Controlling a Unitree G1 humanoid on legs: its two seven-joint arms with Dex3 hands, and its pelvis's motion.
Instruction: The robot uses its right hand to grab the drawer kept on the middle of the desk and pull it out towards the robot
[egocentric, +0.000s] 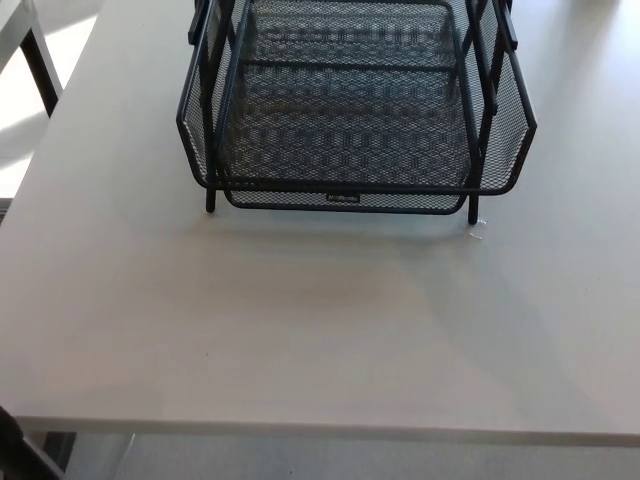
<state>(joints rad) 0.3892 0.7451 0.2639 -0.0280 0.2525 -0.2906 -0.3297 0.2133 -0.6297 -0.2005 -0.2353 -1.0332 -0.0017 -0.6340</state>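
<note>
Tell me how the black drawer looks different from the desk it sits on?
The drawer is black, while the desk is white. The drawer is wire mesh you can see through, and the desk is solid and smooth. The drawer has raised sides, but the desk is flat and much wider. Both have a straight front edge facing the robot.

A pale table seen from above, with a strip of floor around it.

The table (300, 340) fills nearly the whole view; its top is plain, matt, off-white, with its near edge running straight across the bottom. Beneath that edge shows a band of grey floor (330, 460). At far left, sunlight falls bright on the floor, and a dark leg (40, 65) of other white furniture stands there. Soft shadow lies across the table's middle.
</note>
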